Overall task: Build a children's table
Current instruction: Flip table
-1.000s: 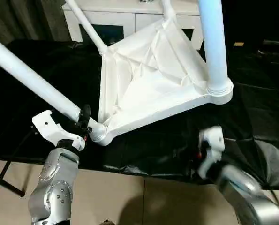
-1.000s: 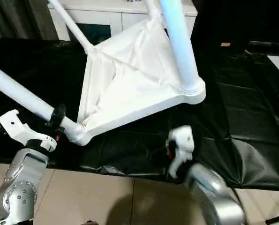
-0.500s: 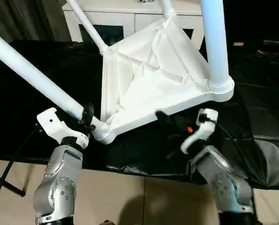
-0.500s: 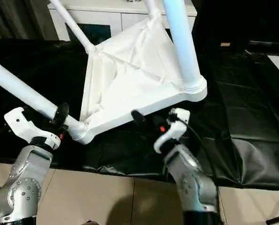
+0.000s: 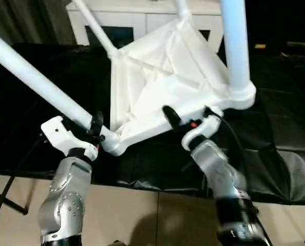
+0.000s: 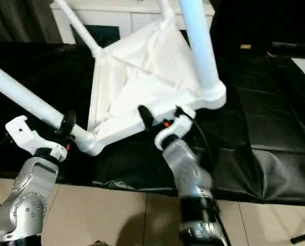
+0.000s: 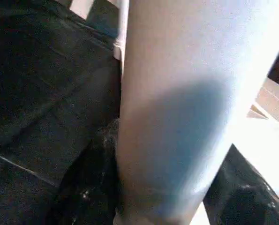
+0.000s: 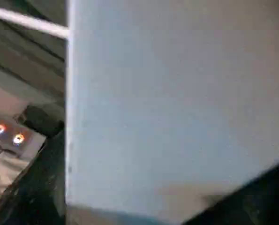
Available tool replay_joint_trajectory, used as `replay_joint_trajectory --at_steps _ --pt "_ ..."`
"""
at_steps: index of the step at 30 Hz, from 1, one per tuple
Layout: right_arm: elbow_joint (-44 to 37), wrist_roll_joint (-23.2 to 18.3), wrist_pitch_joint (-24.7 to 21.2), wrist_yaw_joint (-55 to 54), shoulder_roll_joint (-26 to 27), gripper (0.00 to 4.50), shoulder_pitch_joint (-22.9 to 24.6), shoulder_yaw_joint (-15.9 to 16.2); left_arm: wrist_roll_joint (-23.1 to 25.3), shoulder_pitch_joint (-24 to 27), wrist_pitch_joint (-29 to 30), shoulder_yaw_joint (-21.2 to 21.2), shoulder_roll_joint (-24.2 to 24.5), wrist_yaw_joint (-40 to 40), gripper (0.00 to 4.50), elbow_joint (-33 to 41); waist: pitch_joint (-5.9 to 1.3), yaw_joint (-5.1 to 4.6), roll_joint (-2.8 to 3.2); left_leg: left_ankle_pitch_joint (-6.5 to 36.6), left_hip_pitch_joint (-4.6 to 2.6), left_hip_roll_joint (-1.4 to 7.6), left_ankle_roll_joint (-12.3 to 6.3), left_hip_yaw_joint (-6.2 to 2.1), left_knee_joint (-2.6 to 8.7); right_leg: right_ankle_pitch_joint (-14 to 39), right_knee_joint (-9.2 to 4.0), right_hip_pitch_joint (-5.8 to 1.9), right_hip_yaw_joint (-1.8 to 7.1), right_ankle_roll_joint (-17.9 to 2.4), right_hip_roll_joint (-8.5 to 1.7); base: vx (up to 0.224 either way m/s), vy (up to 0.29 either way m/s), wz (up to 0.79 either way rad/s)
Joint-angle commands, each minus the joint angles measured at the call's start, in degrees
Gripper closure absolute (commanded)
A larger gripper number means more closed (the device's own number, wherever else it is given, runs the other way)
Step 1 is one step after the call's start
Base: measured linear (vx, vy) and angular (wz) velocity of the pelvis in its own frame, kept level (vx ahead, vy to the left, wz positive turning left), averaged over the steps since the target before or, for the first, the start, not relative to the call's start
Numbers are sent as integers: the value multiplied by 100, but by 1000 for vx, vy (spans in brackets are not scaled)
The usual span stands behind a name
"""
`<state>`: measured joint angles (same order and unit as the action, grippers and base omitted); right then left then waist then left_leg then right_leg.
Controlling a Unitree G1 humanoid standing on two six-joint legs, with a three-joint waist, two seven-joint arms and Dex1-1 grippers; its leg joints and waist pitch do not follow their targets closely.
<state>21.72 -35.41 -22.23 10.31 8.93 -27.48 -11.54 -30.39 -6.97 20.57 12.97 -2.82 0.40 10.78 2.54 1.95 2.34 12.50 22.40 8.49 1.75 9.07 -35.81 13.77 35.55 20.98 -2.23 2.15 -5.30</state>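
L jaws clenched round 1 leg just above its corner socket. R jaws spread wide, straddling the near rim of the tabletop, not gripping. Tabletop: white plastic, underside up w/ ribs showing, tilted up off the black-covered bench. 4 white tube legs seated, 1 per corner. White cabinet beyond.

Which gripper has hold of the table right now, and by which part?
The left gripper is clamped on a leg just above its corner socket. The right gripper stands open at the tabletop near edge, gripping nothing yet.
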Motion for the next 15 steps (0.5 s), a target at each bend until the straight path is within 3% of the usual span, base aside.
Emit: replay_joint_trajectory --at_steps 1,8,9,15 --pt "349 -126 105 -162 85 0 -276 -237 -375 -142 -54 -6 -495 -40 248 62 -349 3 1 57 -105 376 -163 -107 470 -840 -278 -212 170 -1464 -266 0 0 0" --pt "995 -213 450 -308 87 0 -769 -641 -393 -58 -45 -128 -498 -102 248 152 -370 11 -8 -93 -103 367 -269 -78 435 -1008 -254 -208 172 -1517 -272 0 0 0" --pt "1046 -225 495 -284 80 28 -807 -674 -402 -52 -42 -136 -497 -106 248 155 -367 14 -9 -65 -100 372 -291 -77 439 -983 -258 -209 174 -1526 -276 0 0 0" --pt "1327 -301 654 -163 -3 67 -972 -790 -442 -40 -38 -188 -486 -98 248 164 -368 9 12 4 -100 378 -330 -75 438 -911 -255 -206 171 -1582 -270 0 0 0"
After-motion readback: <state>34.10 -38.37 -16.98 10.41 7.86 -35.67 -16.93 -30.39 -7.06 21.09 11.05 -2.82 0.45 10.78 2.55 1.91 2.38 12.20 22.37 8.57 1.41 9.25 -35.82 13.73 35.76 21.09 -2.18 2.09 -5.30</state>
